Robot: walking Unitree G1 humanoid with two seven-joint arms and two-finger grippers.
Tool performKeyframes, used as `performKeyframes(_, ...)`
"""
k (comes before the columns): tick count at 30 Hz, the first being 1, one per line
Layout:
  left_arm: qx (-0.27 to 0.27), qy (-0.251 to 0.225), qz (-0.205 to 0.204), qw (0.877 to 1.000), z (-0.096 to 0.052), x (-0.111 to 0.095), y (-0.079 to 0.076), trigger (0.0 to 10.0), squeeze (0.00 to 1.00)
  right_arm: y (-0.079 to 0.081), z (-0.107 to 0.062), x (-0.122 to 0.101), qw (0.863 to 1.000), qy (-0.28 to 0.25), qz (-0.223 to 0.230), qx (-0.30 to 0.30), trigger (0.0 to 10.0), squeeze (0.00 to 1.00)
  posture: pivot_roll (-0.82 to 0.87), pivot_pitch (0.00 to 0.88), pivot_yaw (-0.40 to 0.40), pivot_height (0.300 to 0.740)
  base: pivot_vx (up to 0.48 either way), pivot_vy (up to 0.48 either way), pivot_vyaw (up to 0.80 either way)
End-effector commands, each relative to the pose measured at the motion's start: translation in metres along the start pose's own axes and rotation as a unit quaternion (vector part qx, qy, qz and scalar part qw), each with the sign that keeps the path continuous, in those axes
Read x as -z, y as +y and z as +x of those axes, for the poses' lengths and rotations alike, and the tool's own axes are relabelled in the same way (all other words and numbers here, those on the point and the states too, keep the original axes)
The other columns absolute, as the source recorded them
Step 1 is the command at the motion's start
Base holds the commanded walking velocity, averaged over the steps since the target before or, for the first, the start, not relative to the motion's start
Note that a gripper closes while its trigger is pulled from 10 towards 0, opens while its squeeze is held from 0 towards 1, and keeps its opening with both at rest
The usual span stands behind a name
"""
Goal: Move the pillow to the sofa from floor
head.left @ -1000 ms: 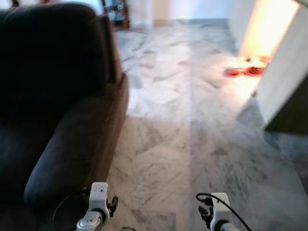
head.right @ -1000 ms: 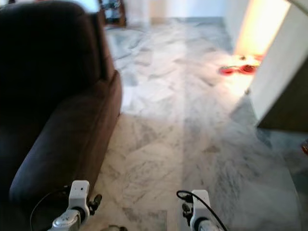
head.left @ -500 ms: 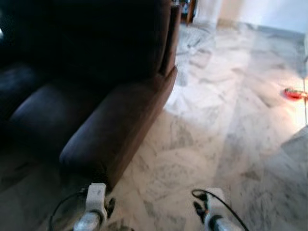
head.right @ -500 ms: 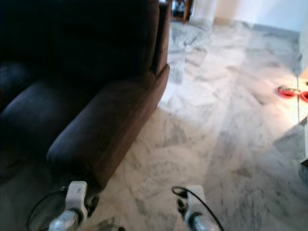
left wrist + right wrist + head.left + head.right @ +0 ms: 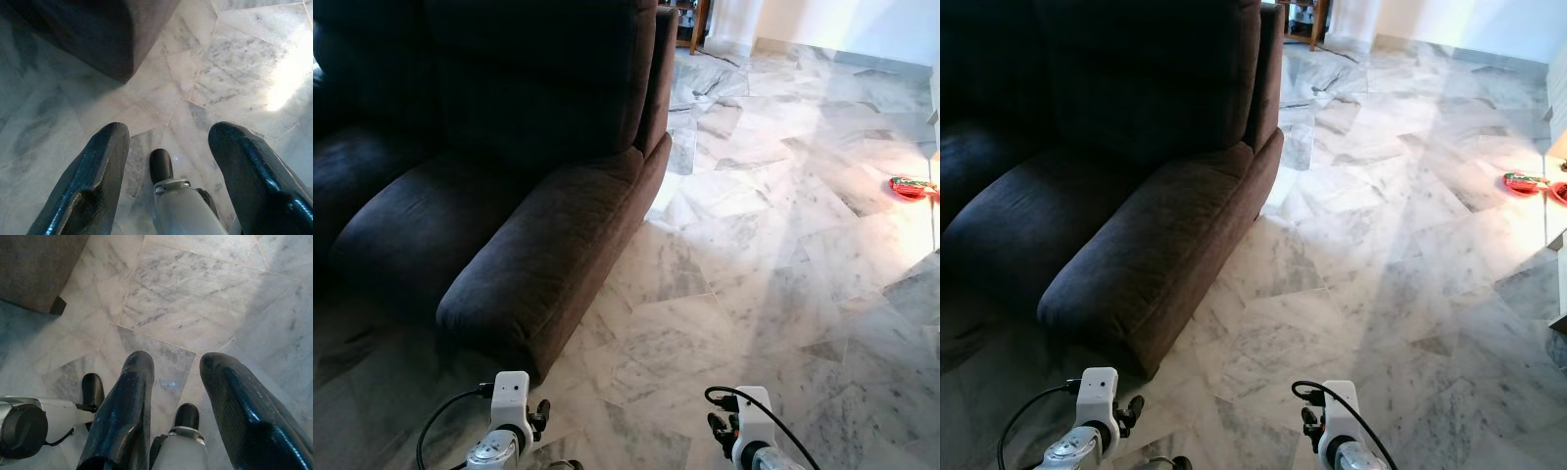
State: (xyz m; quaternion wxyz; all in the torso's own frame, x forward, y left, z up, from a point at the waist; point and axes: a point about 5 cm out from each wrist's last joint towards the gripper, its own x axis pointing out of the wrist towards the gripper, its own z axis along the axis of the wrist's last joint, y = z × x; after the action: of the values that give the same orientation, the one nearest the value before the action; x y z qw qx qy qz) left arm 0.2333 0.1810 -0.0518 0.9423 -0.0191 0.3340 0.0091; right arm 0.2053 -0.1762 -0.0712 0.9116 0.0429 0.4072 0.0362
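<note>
Left gripper (image 5: 166, 166) and right gripper (image 5: 171, 396) both spread, empty, over floor (image 5: 754, 245) beside sofa (image 5: 509, 196). Pillow unseen; scan slowly before approaching.

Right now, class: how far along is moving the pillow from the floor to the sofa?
Nothing looks done: the dark sofa has bare seats. In hand: nothing, since the left gripper and right gripper hang open over the marble floor. Left: find the pillow, lift it and set it on the sofa.
</note>
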Motion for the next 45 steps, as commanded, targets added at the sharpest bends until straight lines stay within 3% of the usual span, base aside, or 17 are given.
performKeyframes(1,-0.010,0.016,-0.008,1.000,-0.0024,0.0077,0.0053,10.0,0.00,0.0016,-0.0004,0.0047,1.000,0.009,0.005,0.000,10.0,0.00,0.04,0.144,0.010,0.718,0.000,0.270,0.00)
performKeyframes(10,-0.010,0.017,-0.008,1.000,-0.0025,0.0077,0.0059,10.0,0.00,0.0020,-0.0005,0.0052,1.000,0.009,0.006,0.001,10.0,0.00,0.05,0.145,0.012,0.718,0.000,0.263,0.00)
performKeyframes(34,-0.006,0.024,-0.009,1.000,-0.0032,0.0112,0.0040,10.0,0.00,0.0007,-0.0012,0.0061,1.000,0.008,0.006,-0.003,10.0,0.00,0.04,0.120,0.016,0.718,0.000,0.019,0.00)
performKeyframes(45,-0.009,0.025,-0.012,1.000,-0.0031,0.0109,0.0050,10.0,0.00,-0.0002,-0.0010,0.0047,1.000,0.008,0.005,-0.004,10.0,0.00,0.05,0.133,0.013,0.718,0.000,0.480,0.00)
